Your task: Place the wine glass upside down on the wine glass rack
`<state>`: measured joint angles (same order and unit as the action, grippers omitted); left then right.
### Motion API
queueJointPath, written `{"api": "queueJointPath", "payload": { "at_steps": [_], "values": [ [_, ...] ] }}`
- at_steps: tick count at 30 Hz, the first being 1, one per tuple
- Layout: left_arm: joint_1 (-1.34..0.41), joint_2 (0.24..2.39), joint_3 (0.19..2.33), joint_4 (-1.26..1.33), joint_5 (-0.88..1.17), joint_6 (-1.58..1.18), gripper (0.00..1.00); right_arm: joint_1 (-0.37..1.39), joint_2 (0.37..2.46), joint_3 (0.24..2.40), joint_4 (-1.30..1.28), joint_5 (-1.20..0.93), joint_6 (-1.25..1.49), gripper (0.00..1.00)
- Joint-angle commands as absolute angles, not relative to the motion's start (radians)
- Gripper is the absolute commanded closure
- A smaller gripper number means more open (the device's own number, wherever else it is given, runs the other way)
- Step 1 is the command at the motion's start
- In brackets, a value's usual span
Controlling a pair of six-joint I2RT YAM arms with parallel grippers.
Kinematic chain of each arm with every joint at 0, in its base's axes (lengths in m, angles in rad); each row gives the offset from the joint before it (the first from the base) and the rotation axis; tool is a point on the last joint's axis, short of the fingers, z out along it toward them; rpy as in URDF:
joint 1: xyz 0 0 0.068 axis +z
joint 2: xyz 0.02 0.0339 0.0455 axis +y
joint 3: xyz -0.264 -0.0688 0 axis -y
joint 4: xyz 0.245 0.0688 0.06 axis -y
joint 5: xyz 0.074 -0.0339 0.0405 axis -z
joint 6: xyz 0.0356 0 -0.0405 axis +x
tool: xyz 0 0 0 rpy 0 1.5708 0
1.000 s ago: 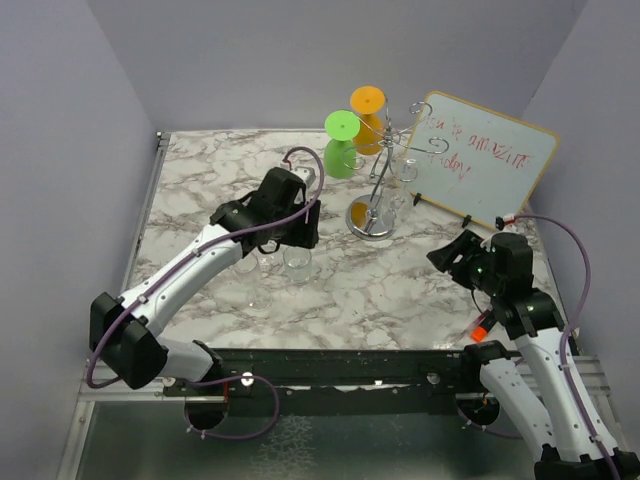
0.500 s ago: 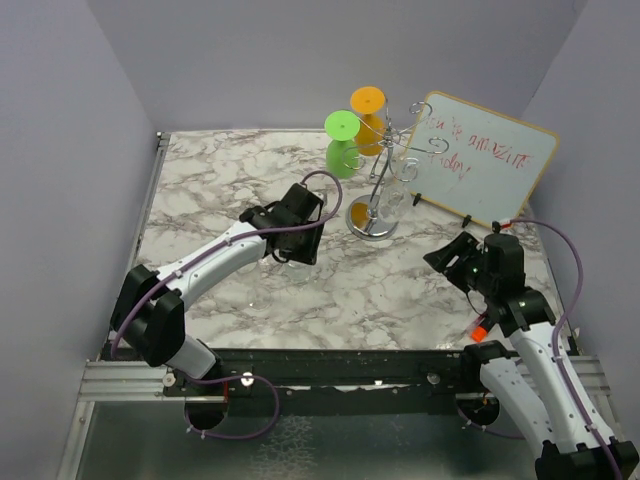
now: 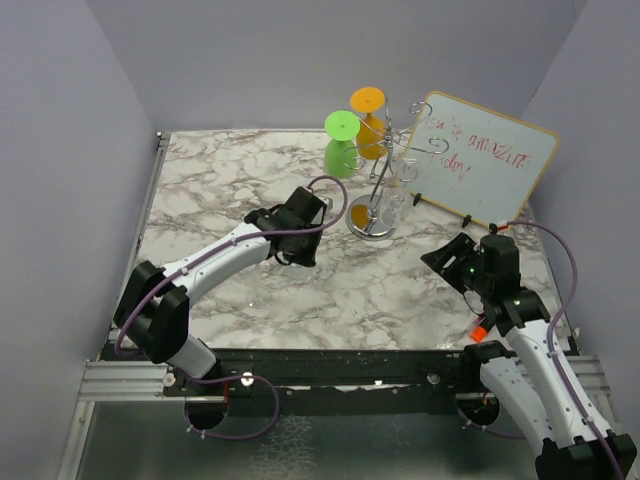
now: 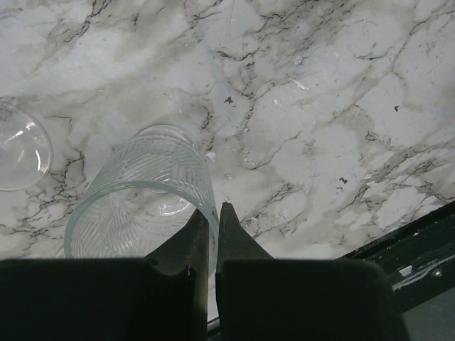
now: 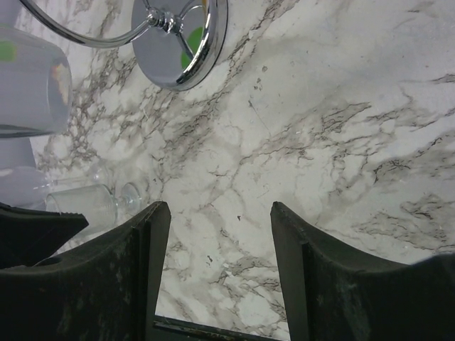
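Observation:
My left gripper (image 4: pixel 215 213) is shut on the rim of a clear ribbed wine glass (image 4: pixel 142 185), one finger inside the bowl and one outside. In the top view that gripper (image 3: pixel 298 245) sits low over the marble, left of the wine glass rack (image 3: pixel 380 170), and hides most of the glass. The chrome rack stands on its round base (image 5: pixel 181 42) at the back middle. My right gripper (image 3: pixel 445 258) hangs open and empty right of the rack, its jaws wide over bare marble (image 5: pixel 217 227).
A green glass (image 3: pixel 342 140), an orange glass (image 3: pixel 368 112) and a clear one (image 3: pixel 395 195) hang at the rack. A second clear glass's foot (image 4: pixel 21 153) rests beside the held one. A white board with red writing (image 3: pixel 485 160) leans at the back right.
My left gripper moved right toward the rack, dropped lower and closed on the glass rim. The right arm barely shifted and stayed open.

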<state>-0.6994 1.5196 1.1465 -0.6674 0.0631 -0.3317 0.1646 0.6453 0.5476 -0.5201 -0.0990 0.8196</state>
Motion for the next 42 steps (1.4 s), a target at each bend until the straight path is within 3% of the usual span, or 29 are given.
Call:
{"api": "queueJointPath", "payload": {
  "at_steps": [1,7,14,23,33,42],
  "values": [
    [-0.741,1.505,1.196,-0.643,0.065,-0.348,1.0,0.166,0.645,0.512,-0.455,-0.16,0.842,0.36],
    [-0.834,1.448,1.164,-0.483,-0.032,-0.45,1.0,0.166,0.671,0.462,-0.396,-0.25,0.911,0.34],
    [-0.933,1.327,0.921,-0.118,-0.179,-0.517,1.0,0.166,0.594,0.385,-0.333,-0.359,1.107,0.15],
    [-1.073,1.232,0.724,0.275,-0.274,-0.383,1.0,0.166,0.528,0.293,-0.232,-0.5,1.489,0.13],
    [-1.173,1.315,0.757,0.503,-0.338,-0.267,1.0,0.166,0.637,0.373,-0.236,-0.568,1.534,0.09],
    [-1.207,1.427,0.853,0.568,-0.322,-0.264,1.0,0.166,0.556,0.399,-0.301,-0.516,1.68,0.09]
  ]
}}
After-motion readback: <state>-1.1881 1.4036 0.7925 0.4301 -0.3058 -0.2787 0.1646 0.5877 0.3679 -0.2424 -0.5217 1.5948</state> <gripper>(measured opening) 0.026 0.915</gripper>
